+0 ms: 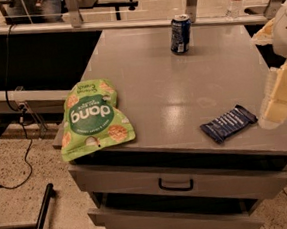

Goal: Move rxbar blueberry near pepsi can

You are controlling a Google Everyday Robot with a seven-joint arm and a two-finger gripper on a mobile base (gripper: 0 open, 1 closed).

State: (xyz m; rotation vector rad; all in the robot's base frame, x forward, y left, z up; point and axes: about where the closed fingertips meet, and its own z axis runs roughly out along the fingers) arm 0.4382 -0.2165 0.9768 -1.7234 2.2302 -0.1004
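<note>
green snack pouch: "dang" in white letters, upside down to the camera | rxbar blueberry: pale text lines, unreadable | pepsi can: label patch unreadable | tool: at right desk edge, just beside the bar

Grey metal drawer cabinet, glossy top, speckled pale floor

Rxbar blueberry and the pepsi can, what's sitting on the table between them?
Nothing: the camera view shows only bare grey tabletop between the rxbar blueberry and the pepsi can. The gripper hangs close beside the bar.
</note>
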